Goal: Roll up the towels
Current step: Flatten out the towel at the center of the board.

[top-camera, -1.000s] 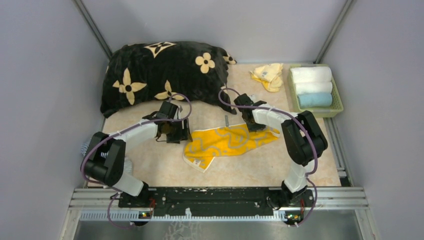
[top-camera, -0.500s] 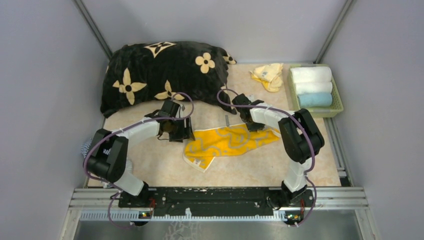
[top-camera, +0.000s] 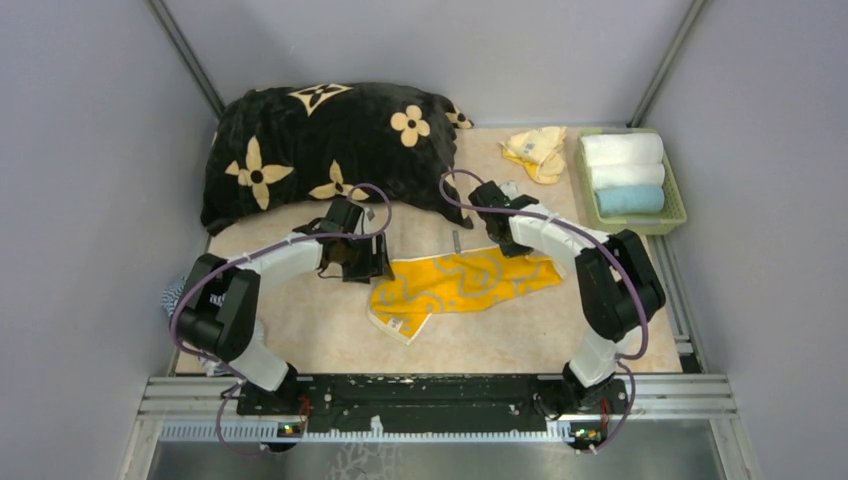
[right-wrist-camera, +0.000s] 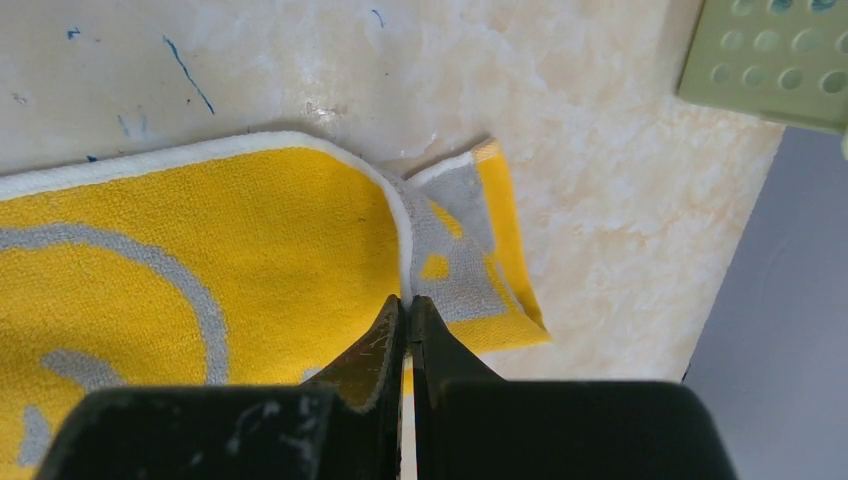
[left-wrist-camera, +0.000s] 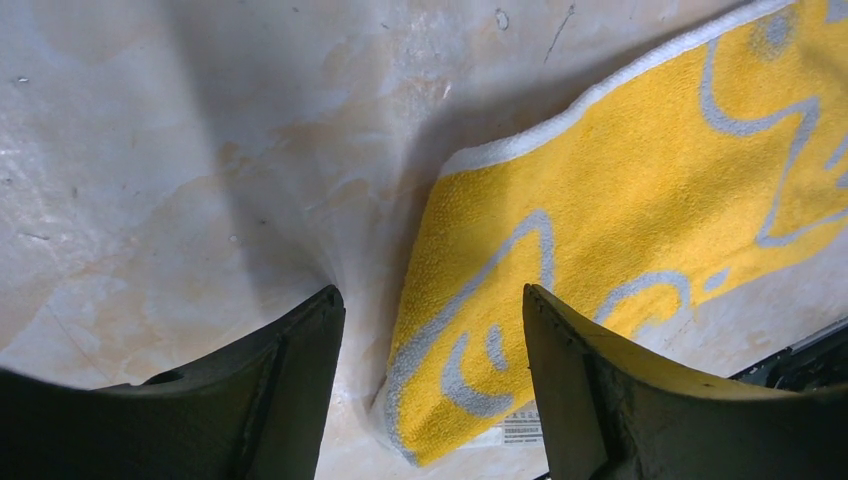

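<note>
Since a second ago my right gripper (right-wrist-camera: 405,300) has gone from part-open to fully together, and the left arm has crept in toward the cloth. The right fingers now meet tip to tip over the right end of the grey-and-yellow towel (right-wrist-camera: 230,230), where its white-edged top layer laps over a folded corner. Whether any cloth is nipped between them I cannot tell. My left gripper (left-wrist-camera: 430,300) stands wide apart at the towel's left end, one finger over bare bench, the other over the cloth, holding nothing. That towel lies stretched left to right across the middle of the bench, its near-left corner turned over. Further out, a crumpled yellow towel (top-camera: 537,150) sits toward the far right corner, just beside a green basket (top-camera: 640,225) that holds a rolled light blue towel (top-camera: 630,200) and two white rolls (top-camera: 622,150). A black flowered cushion (top-camera: 320,150) fills the far left corner.
</note>
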Available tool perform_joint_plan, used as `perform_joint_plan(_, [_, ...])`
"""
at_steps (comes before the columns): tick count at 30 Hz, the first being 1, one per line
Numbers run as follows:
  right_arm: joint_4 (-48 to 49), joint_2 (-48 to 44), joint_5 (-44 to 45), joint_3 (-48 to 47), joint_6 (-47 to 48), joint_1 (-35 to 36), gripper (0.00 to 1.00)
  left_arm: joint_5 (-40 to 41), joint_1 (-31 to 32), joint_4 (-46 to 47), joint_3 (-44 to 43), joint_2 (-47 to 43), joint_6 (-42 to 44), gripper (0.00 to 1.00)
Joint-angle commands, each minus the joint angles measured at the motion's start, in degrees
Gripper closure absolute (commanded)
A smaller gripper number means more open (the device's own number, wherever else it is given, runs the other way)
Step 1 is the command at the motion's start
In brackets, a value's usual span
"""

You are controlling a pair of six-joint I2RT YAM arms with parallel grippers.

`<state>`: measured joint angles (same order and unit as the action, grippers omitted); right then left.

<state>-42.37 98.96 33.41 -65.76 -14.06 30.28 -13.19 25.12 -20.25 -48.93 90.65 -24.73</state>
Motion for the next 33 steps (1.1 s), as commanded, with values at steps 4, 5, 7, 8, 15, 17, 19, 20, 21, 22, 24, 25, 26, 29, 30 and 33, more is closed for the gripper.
perform_joint_plan(4, [0.0,-6.9,0.1,-2.0,0.5,0.5,1.0,1.5,1.6,0.3,-0.5,4.9,0.0,0.35])
perform_joint_plan(5, [0.2,-7.2,0.1,-2.0,0.5,0.5,1.0,2.0,1.7,0.3,-0.7,5.4,0.2,0.43])
perform_joint_plan(7, [0.5,-8.0,0.2,-1.9,0.7,0.5,1.0,3.8,1.7,-0.4,-1.7,5.8,0.7,0.67])
perform_joint_plan(8, [0.5,-8.5,0.5,-2.0,0.7,0.5,1.0,4.9,1.8,-1.0,-2.2,5.7,0.9,0.76])
perform_joint_plan(15, [-0.3,-13.2,3.2,-2.8,1.6,0.0,1.0,22.8,2.2,-17.3,-9.5,-3.2,2.5,0.99])
perform_joint_plan(17, [-0.2,-14.8,3.2,-2.4,1.7,-0.6,1.0,30.2,3.3,-22.8,-12.0,-6.3,2.6,0.98])
perform_joint_plan(19, [0.2,-16.1,2.9,-1.9,1.9,-1.5,1.0,35.1,4.5,-27.4,-13.9,-8.8,2.1,0.93])
perform_joint_plan(20, [0.4,-16.5,2.7,-1.7,2.0,-1.9,1.0,36.5,5.3,-28.9,-14.6,-9.8,1.9,0.89])
perform_joint_plan(21, [0.5,-16.8,2.5,-1.4,2.1,-2.3,1.0,37.4,5.9,-29.9,-15.3,-10.4,1.6,0.83])
perform_joint_plan(22, [0.7,-17.0,2.3,-1.1,2.3,-2.6,1.0,37.8,6.5,-30.8,-15.8,-10.7,1.2,0.76])
perform_joint_plan(24, [0.7,-17.0,2.2,-0.8,2.5,-3.3,1.0,36.8,7.1,-31.2,-16.4,-11.0,0.3,0.64])
perform_joint_plan(25, [0.6,-17.0,2.2,-0.7,2.5,-3.6,1.0,36.0,7.1,-30.4,-15.9,-11.2,0.2,0.57])
perform_joint_plan(26, [0.5,-17.0,2.3,-0.6,2.4,-3.9,1.0,34.7,7.1,-29.2,-15.5,-11.4,0.1,0.54])
perform_joint_plan(29, [0.4,-17.5,2.4,-0.1,2.2,-4.8,1.0,31.4,6.3,-25.0,-13.3,-12.4,0.5,0.46])
perform_joint_plan(30, [0.6,-17.8,2.2,0.1,2.3,-4.9,1.0,30.1,5.4,-22.3,-12.2,-12.6,1.1,0.44])
perform_joint_plan(33, [1.5,-18.4,1.1,0.9,2.5,-5.0,1.0,24.6,0.1,-16.9,-9.4,-11.8,3.0,0.43])
